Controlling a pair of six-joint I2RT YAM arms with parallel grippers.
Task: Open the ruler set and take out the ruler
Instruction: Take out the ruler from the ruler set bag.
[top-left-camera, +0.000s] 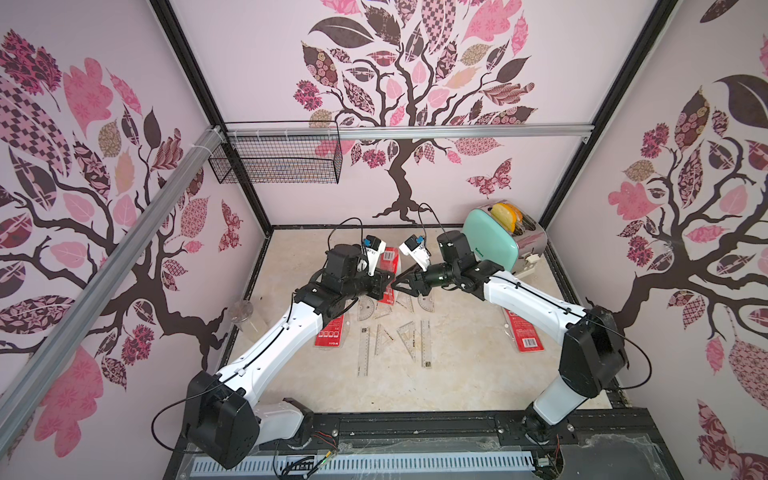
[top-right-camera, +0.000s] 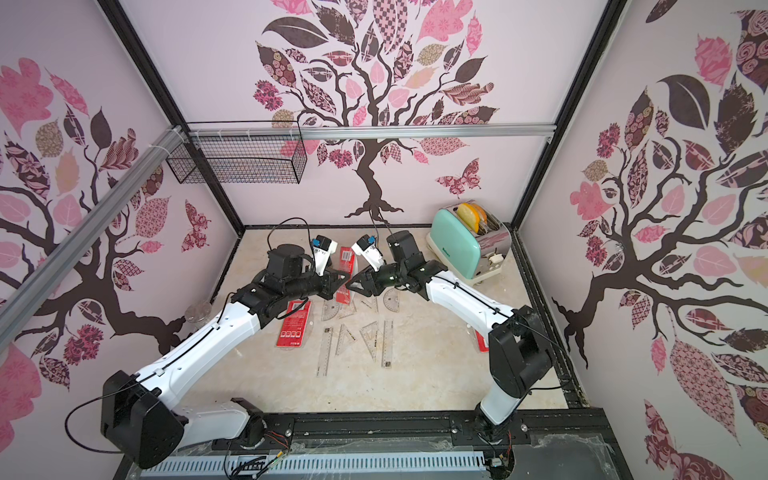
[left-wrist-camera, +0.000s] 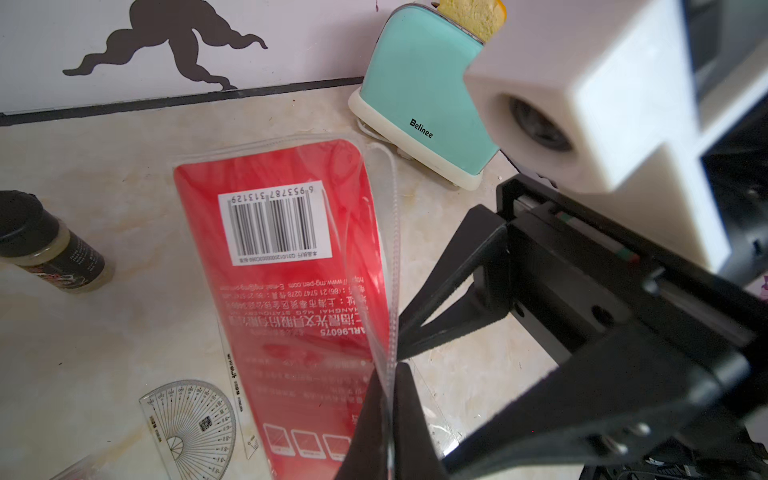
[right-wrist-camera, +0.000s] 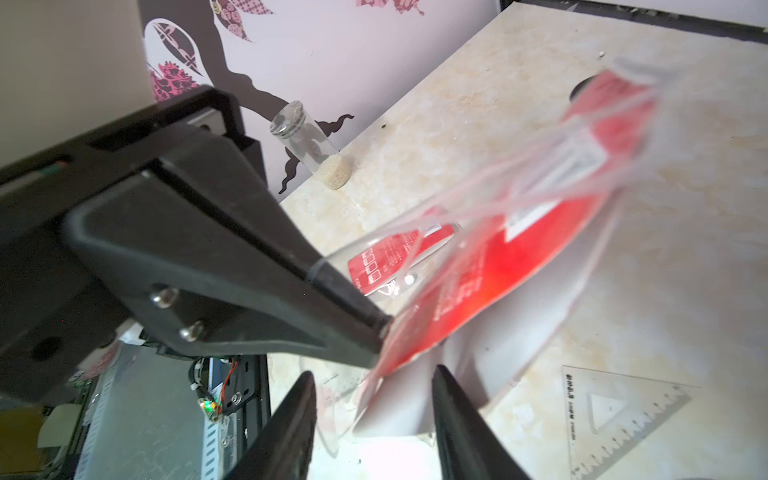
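Observation:
The ruler set (left-wrist-camera: 282, 291) is a clear plastic pouch with a red barcoded card inside (top-right-camera: 345, 259), held up above the table between both arms (top-left-camera: 390, 266). My left gripper (left-wrist-camera: 388, 374) is shut on the pouch's clear side edge, and it appears as a black finger (right-wrist-camera: 332, 286) in the right wrist view. My right gripper (right-wrist-camera: 374, 374) stands open with its jaws apart. The pouch's blurred lower end (right-wrist-camera: 519, 257) hangs between them without touching either finger. I cannot make out a ruler inside the pouch.
Several loose clear rulers, set squares and protractors lie on the table (top-left-camera: 363, 351) (top-left-camera: 407, 336) (left-wrist-camera: 191, 419). Two more red pouches lie flat (top-left-camera: 330, 332) (top-left-camera: 523, 332). A mint toaster (top-left-camera: 498, 237) stands back right, a glass jar (top-left-camera: 245, 313) at the left, and a dark-lidded bottle (left-wrist-camera: 45, 245) nearby.

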